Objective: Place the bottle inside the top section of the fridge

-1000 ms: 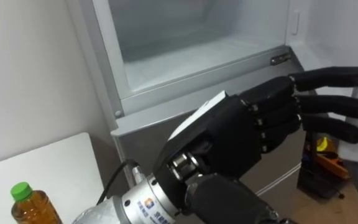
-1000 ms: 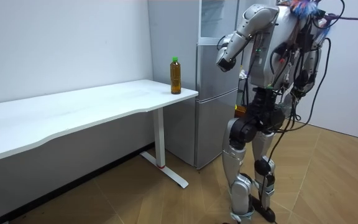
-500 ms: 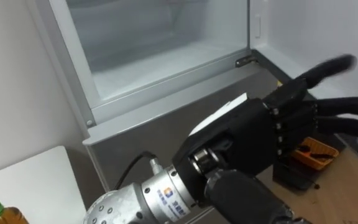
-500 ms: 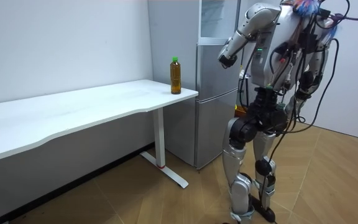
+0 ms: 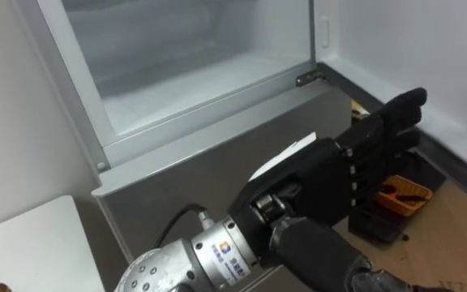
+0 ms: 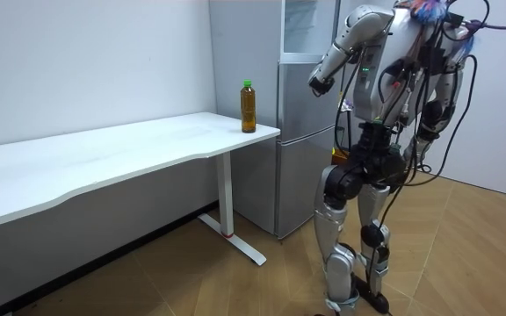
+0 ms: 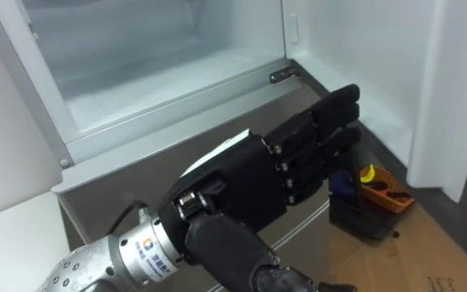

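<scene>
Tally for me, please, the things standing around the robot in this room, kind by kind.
Bottle: 1
Table: 1
Fridge: 1
Dark box with orange and yellow items on the floor: 1
Total: 4

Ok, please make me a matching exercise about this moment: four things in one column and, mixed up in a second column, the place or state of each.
Things:
1. bottle
2. left hand
3. upper fridge
4. box

Place or state:
A. on the floor, with orange things in it
B. standing open, its white inside in sight
C. upright at the corner of the table
D. held up, fingers partly bent, holding nothing

Pairs: 1-C, 2-D, 3-B, 4-A.
</scene>
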Robot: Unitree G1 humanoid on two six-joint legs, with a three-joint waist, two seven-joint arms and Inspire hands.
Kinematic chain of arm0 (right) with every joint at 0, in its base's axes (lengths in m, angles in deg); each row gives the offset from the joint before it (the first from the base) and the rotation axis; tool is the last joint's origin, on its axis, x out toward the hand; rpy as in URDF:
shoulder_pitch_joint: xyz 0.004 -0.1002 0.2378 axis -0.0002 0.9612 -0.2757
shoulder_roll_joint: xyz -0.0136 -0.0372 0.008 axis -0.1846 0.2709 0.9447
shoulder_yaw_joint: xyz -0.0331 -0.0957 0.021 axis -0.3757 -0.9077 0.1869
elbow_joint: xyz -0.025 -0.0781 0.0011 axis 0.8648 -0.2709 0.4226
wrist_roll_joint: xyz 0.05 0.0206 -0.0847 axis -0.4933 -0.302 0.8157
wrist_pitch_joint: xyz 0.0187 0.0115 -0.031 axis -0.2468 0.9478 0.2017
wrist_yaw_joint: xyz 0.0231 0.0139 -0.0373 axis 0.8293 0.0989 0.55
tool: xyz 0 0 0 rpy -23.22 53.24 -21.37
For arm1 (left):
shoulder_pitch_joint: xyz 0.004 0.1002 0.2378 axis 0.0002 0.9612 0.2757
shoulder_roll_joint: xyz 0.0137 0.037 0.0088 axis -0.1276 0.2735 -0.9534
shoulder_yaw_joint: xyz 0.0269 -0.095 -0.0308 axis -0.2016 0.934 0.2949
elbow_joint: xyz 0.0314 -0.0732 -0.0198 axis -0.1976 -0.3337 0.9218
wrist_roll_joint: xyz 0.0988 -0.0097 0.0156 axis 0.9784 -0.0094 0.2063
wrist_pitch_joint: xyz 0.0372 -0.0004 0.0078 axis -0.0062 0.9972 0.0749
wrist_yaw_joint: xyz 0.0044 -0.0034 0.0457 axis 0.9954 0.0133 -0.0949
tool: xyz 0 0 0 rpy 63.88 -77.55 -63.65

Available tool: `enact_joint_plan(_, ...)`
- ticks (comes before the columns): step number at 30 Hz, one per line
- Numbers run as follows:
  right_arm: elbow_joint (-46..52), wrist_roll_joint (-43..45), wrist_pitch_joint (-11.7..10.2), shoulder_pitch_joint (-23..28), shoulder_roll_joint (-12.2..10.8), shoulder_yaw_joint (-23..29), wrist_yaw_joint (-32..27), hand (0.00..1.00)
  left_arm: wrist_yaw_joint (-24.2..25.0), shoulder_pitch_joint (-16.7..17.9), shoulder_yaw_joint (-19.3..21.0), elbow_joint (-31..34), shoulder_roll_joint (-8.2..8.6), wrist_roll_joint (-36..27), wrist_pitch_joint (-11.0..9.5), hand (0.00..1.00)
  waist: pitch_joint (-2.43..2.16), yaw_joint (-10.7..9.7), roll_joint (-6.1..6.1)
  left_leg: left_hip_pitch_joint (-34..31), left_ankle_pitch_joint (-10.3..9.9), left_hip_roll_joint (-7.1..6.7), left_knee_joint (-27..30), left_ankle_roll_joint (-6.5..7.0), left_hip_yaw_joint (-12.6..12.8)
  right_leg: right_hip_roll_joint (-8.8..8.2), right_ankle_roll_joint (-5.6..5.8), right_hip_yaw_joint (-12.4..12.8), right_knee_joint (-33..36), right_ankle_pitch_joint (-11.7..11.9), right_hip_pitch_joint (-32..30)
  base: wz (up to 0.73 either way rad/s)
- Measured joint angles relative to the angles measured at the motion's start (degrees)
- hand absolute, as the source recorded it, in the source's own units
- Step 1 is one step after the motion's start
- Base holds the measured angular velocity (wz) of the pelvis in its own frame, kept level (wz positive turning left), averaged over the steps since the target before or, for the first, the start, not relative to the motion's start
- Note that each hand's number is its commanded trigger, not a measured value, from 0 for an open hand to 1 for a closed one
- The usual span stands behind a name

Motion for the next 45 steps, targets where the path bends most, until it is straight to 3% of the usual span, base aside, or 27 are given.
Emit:
enact_joint_plan(10, -2.8, 0.3, 0.0, -1.2, 0.0, 0.5, -0.1, 0.0, 0.7, 0.0, 0.0, 0.2, 0.02, 1.7, 0.8, 0.0, 0.1, 0.2, -0.15, -0.9, 0.1, -0.29, -0.2, -0.24, -4.5, -0.42, -0.06, -4.0, -1.4, 0.1, 1.3, 0.22)
enact_joint_plan(14, -2.8, 0.3, 0.0, -1.3, 0.0, -0.2, -0.1, 0.0, 1.0, 0.0, 0.0, 0.2, -0.04, 1.7, 0.8, 0.0, 0.41, 0.6, -0.58, -0.7, 0.2, -0.36, -0.4, -0.39, -5.5, -0.47, -0.06, -5.1, -1.9, 0.1, 2.2, 0.16)
enact_joint_plan(17, -2.8, 1.4, 0.0, -1.3, 0.1, -0.2, -0.8, 0.0, 1.0, 0.6, -0.1, 0.2, -0.19, 2.0, 0.8, 0.0, 0.44, 1.8, -0.57, -1.3, 0.3, -0.45, -0.6, -0.47, -6.5, -0.49, -0.06, -5.5, -1.9, 0.1, 2.0, 0.09)
enact_joint_plan(20, -2.5, 1.9, -0.1, -1.4, 0.1, -0.6, -1.9, 0.0, 0.7, 1.0, -0.1, 0.2, -1.49, 2.5, 0.8, 0.0, 0.58, 3.0, -0.71, -1.9, 0.3, -0.6, -0.6, -0.51, -7.7, -0.59, -0.03, -6.3, -1.9, 0.1, 1.8, 0.12)
enact_joint_plan(26, -2.5, 3.1, -0.3, -1.1, -0.2, -0.6, -2.2, 0.0, 0.3, 4.4, 0.5, 1.7, -2.42, 11.4, 0.9, 0.0, 0.75, 6.4, -1.42, -2.6, 0.3, -0.82, -0.7, -0.51, -9.3, -0.82, 0.06, -7.8, -1.9, 0.1, 1.9, 0.13)
enact_joint_plan(29, -2.5, 3.0, -0.9, -0.4, -0.6, -0.7, -2.1, 0.0, 0.1, 5.9, 3.8, 6.2, -3.25, 12.4, 0.8, 0.0, 0.7, 8.1, -1.89, -2.7, 0.3, -0.86, -0.7, -0.51, -10.0, -0.86, 0.09, -8.5, -1.9, 0.0, 2.2, 0.13)
enact_joint_plan(32, -2.5, 4.0, -1.5, 0.1, -1.4, -0.7, -2.1, 0.0, 0.1, 6.0, 6.4, 8.7, -3.76, 13.1, -0.6, 0.0, 0.46, 9.8, -2.3, -3.0, 0.3, -0.94, -0.7, -0.51, -11.5, -0.93, 0.09, -9.7, -1.8, 0.0, 2.6, 0.22)
enact_joint_plan(36, -2.5, 5.8, -1.9, 0.9, -1.4, -0.7, -2.2, 0.0, 0.2, 10.1, 11.6, 12.9, -3.79, 14.4, -0.8, 0.0, -0.16, 12.4, -2.33, -3.1, 0.3, -1.0, -0.4, -0.5, -12.6, -1.02, 0.09, -11.0, -1.8, 0.0, 3.0, 0.13)
enact_joint_plan(39, -2.7, 7.1, -2.1, 0.9, -1.5, -0.7, -2.1, 0.0, 0.1, 10.5, 14.3, 13.1, -3.72, 14.6, -1.0, 0.0, -0.11, 14.1, -2.51, -3.1, 0.4, -1.08, -0.2, -0.49, -13.3, -1.16, 0.09, -12.0, -1.8, 0.0, 3.5, 0.12)
enact_joint_plan(45, -2.4, 7.4, -2.6, 2.0, -1.7, -0.1, -1.8, 0.0, -3.5, 13.7, 21.3, 15.1, -3.75, 15.7, -2.9, 0.0, -0.24, 15.6, -2.69, -3.1, 0.7, -1.62, 0.2, -0.22, -13.8, -1.67, 0.37, -12.5, -1.8, -0.1, 4.1, 0.05)
